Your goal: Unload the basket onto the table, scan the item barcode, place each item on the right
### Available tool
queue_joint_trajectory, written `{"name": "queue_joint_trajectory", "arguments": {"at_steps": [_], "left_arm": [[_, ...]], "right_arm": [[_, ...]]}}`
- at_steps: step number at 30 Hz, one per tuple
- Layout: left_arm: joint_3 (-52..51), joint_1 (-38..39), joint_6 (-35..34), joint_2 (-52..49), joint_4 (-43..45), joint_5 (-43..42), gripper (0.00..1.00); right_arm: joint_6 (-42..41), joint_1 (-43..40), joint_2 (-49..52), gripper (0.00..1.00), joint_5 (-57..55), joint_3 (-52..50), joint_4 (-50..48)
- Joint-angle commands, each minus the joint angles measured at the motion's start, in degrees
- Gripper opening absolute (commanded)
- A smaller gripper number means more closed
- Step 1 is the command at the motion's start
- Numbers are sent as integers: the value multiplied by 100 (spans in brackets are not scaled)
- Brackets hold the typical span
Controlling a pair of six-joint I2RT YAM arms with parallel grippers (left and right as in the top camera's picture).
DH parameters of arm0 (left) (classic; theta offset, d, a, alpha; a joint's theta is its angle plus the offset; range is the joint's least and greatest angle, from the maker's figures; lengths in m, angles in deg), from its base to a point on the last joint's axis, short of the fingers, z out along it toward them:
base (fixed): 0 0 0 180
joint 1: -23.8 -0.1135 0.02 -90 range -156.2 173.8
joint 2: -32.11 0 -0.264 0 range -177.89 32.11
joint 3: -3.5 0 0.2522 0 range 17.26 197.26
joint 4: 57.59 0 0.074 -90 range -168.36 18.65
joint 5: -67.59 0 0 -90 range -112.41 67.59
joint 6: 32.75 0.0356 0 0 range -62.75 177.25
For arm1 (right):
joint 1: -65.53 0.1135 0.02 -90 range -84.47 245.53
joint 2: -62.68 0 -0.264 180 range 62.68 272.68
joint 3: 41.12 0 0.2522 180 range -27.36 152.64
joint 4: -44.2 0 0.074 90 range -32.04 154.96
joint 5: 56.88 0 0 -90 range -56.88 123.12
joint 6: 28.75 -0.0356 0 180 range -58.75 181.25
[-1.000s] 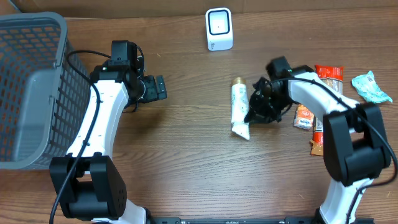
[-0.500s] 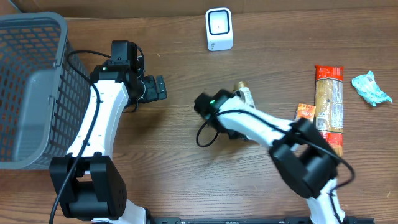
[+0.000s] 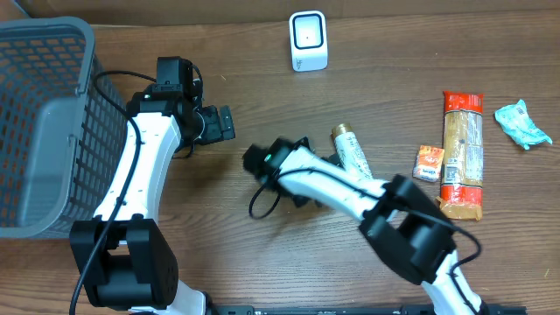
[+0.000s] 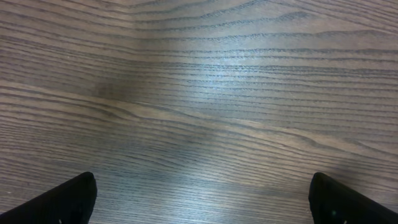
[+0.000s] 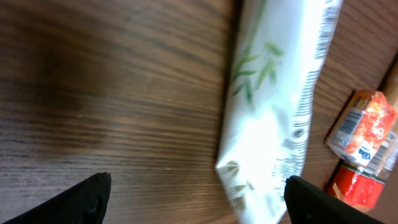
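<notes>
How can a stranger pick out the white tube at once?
Start at the white scanner at the far edge of the table and come nearer; the tube lies flat there, left of the small orange packet. It alone is white with green leaves and a gold cap.

no words can be read. the white tube (image 5: pixel 273 106) shows what seems a barcode along its edge; print on the orange packet (image 5: pixel 367 127) is blurred.

Brown wood-grain tabletop (image 3: pixel 262 262): grey plastic mesh basket (image 3: pixel 52 114) at 9 o'clock; white boxy scanner (image 3: pixel 308 40) at 12; white gold-capped tube (image 3: pixel 353 155) near centre; small orange packet (image 3: pixel 428 163) and long red-and-tan packet (image 3: pixel 461 153) at 3; crumpled teal wrapper (image 3: pixel 522 123) at 2.
</notes>
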Motion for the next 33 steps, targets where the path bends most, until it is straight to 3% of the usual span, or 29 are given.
{"name": "queue_joint_trajectory", "arguments": {"at_steps": [1, 3, 11, 14, 22, 31, 33], "left_arm": [[63, 11, 107, 50, 0, 37, 100], [63, 11, 107, 50, 0, 37, 99], [63, 11, 107, 50, 0, 37, 100], [63, 11, 107, 50, 0, 37, 100], [63, 11, 107, 50, 0, 37, 100], [63, 11, 107, 50, 0, 37, 100], [63, 11, 107, 50, 0, 37, 100]], "right_arm": [[905, -286, -595, 92, 743, 179, 39], [1220, -295, -560, 89, 612, -33, 26], [1167, -254, -553, 88, -4, -1139, -343], [1067, -264, -553, 92, -531, -1453, -509], [1204, -310, -553, 100, -721, -1600, -1156], [1228, -1012, -531, 100, -365, -1602, -1268], [1325, -1150, -531, 95, -63, -1602, -1281]]}}
